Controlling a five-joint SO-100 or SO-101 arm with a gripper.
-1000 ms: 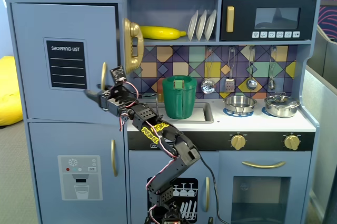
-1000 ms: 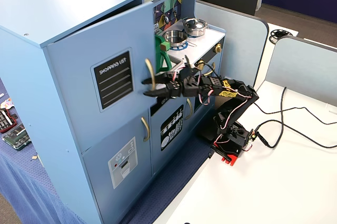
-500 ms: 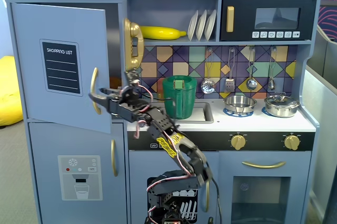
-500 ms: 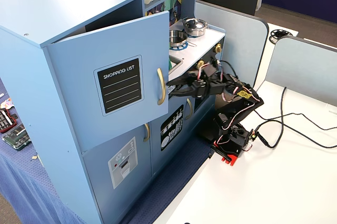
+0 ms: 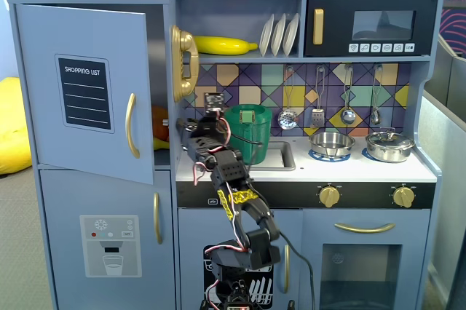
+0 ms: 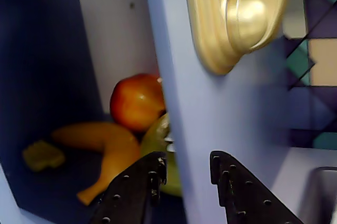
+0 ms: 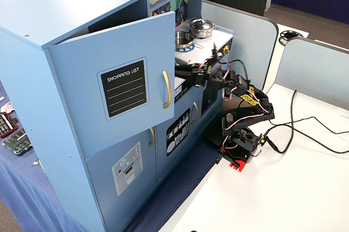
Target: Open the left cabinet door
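The left cabinet door (image 5: 84, 92), blue-grey with a black "SHOPPING LIST" panel and a gold handle (image 5: 131, 125), stands partly open, swung out on its left hinge. It also shows in a fixed view (image 7: 114, 96) with its handle (image 7: 167, 89). My gripper (image 5: 180, 129) reaches to the right edge of the opened compartment, behind the door's free edge, and touches nothing. In the wrist view my gripper (image 6: 187, 174) is open and empty, with its black jaws on either side of the compartment's right wall (image 6: 210, 113).
Inside the compartment lie a red apple (image 6: 137, 100), an orange banana (image 6: 105, 145) and a green fruit (image 6: 158, 140). A gold toy phone (image 5: 184, 62) hangs on the wall above my gripper. A green cup (image 5: 249, 132) and a sink (image 5: 280, 156) sit to the right. The dispenser door (image 5: 109, 241) below is shut.
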